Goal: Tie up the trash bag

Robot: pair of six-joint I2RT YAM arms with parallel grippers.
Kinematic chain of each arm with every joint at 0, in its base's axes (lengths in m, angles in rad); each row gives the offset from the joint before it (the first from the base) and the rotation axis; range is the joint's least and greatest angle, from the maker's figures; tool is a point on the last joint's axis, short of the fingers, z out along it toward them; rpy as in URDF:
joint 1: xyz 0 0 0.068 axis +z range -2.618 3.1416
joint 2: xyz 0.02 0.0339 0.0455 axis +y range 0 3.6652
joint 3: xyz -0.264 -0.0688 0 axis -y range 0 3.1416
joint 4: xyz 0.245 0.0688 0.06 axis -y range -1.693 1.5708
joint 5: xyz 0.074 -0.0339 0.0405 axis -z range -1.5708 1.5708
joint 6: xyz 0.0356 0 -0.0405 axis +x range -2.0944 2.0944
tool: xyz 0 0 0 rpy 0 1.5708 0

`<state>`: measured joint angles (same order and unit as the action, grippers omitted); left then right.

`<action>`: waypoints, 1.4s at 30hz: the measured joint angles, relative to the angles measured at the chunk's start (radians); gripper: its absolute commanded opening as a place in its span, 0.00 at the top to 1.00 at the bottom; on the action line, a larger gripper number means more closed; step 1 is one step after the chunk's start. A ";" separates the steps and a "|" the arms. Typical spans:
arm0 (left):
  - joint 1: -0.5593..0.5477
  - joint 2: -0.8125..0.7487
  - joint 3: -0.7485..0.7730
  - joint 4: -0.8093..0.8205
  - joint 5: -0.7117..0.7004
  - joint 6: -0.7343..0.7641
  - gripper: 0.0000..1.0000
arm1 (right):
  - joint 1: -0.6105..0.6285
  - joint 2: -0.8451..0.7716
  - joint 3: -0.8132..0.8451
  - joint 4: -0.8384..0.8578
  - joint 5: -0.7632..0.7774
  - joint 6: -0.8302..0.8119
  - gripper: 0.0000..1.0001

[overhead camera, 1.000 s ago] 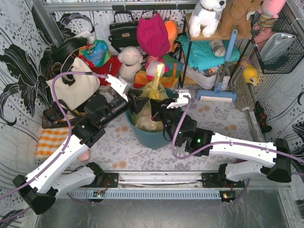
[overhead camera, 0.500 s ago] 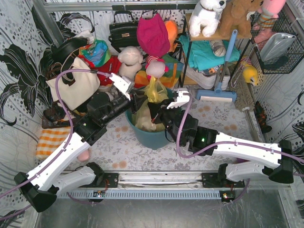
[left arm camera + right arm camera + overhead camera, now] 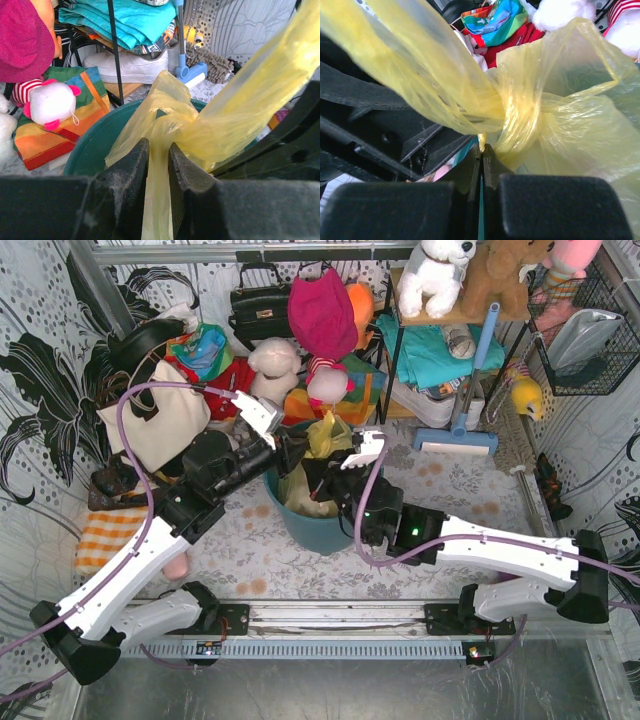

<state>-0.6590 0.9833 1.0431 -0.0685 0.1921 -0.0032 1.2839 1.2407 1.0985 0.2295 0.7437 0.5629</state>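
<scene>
The trash bag, thin yellow plastic, sits in the round teal bin with its top gathered into a twisted bunch above the rim. From the left, my left gripper is shut on a strand of the bag that runs down between its fingers. My right gripper is at the bag from the right, jaws shut with a sliver of yellow plastic pinched at the tips just under the twist. A second wide band of the bag stretches up and away. In the top view both grippers meet over the bin.
A cream tote bag and a black handbag stand behind the left arm. Plush toys, a shelf with folded cloth and a blue mop crowd the back. An orange checked cloth lies at left.
My left gripper's jaws have closed onto the bag strand. The bag's raised yellow tail has come down lower over the bin. The right arm has shifted slightly left toward the bin.
</scene>
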 measured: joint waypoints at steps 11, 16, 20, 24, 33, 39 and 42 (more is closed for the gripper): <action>0.000 -0.003 0.006 -0.001 0.063 -0.003 0.66 | -0.002 0.099 -0.043 0.214 0.116 -0.104 1.00; 0.000 -0.031 0.006 -0.015 0.027 -0.003 0.53 | -0.002 0.103 -0.056 0.285 0.181 -0.164 1.00; 0.000 -0.082 0.006 -0.031 -0.034 -0.005 0.47 | -0.002 0.099 -0.058 0.295 0.199 -0.168 1.00; 0.000 -0.113 0.003 -0.051 -0.069 -0.007 0.42 | -0.002 0.087 -0.061 0.284 0.206 -0.167 1.00; 0.000 -0.056 -0.025 -0.115 -0.046 -0.009 0.43 | -0.002 0.082 -0.072 0.254 0.212 -0.160 1.00; 0.000 0.000 -0.025 -0.130 -0.040 0.003 0.88 | -0.004 0.082 -0.074 0.242 0.216 -0.160 1.00; 0.000 0.007 -0.025 -0.141 -0.021 0.012 0.99 | -0.004 0.082 -0.079 0.246 0.216 -0.161 1.00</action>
<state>-0.6590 0.9901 1.0183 -0.2096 0.1711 0.0090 1.2800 1.3231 1.0199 0.4755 0.9592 0.4023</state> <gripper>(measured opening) 0.098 0.003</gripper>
